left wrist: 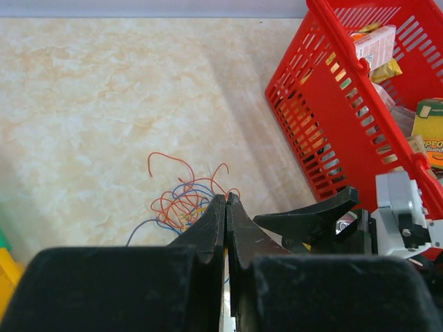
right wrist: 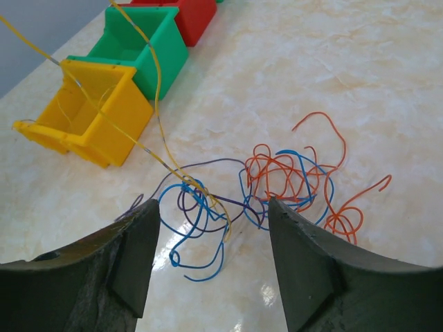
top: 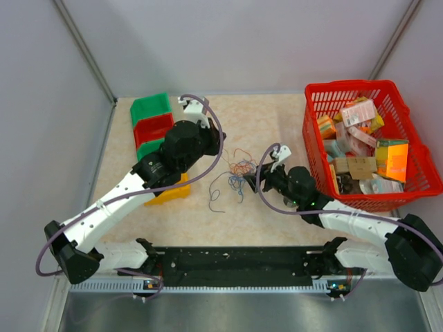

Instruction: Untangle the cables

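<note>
Left gripper [left wrist: 226, 199] closest in: fingers clenched tip to tip, no gap; whether a strand is pinched, cannot tell. The cables [top: 234, 173] lie in a loose tangle on the table [top: 277, 117], just past those tips. Right gripper [right wrist: 211, 205] released, jaws spread wide, tangle just beyond them. Red basket [top: 422, 176] far right.

Left arm [top: 114, 200] angled forward and inward, elbow raised, left gripper [left wrist: 226, 200] jaws pressed fully together. Right arm [top: 349, 220] stretched low toward the left, right gripper [right wrist: 211, 252] jaws spread wide (both fingers visible in wrist view).
</note>
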